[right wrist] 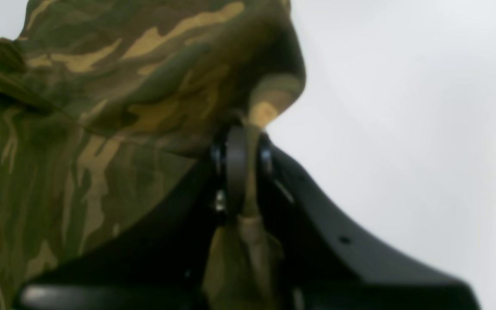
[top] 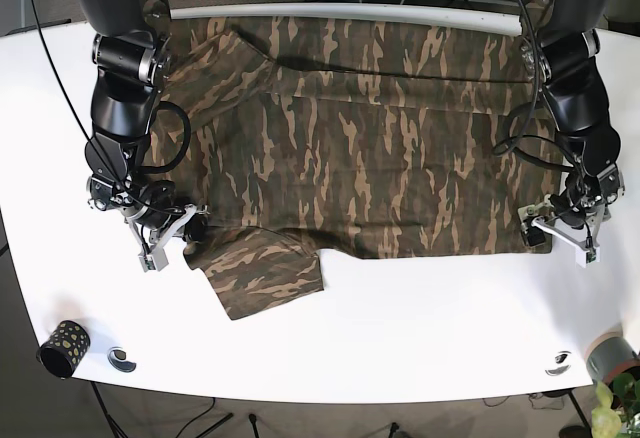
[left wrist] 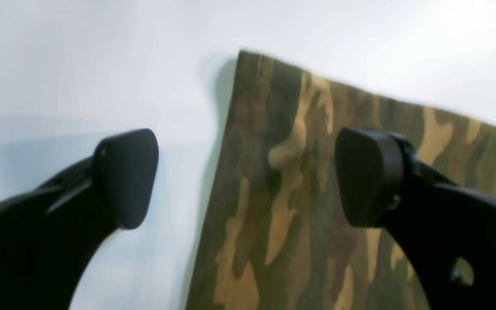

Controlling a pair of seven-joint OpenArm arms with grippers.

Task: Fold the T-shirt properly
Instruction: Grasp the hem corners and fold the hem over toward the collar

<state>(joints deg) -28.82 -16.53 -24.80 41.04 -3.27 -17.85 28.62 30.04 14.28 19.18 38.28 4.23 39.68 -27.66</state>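
A camouflage-patterned cotton T-shirt (top: 360, 138) lay spread nearly flat across the white table (top: 400, 328), folding barely begun. The right gripper (right wrist: 241, 168) was clamped on a bunched fold at the shirt's sleeve, while the left gripper (left wrist: 248, 176) hovered wide open, empty, straddling the shirt's hem corner. One side appeared already folded in.

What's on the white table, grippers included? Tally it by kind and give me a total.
Camouflage T-shirt: 1
Grippers: 2 (left gripper, right gripper)
Dark spotted cup: 1
Small round discs: 2 (left disc, right disc)
Total: 6
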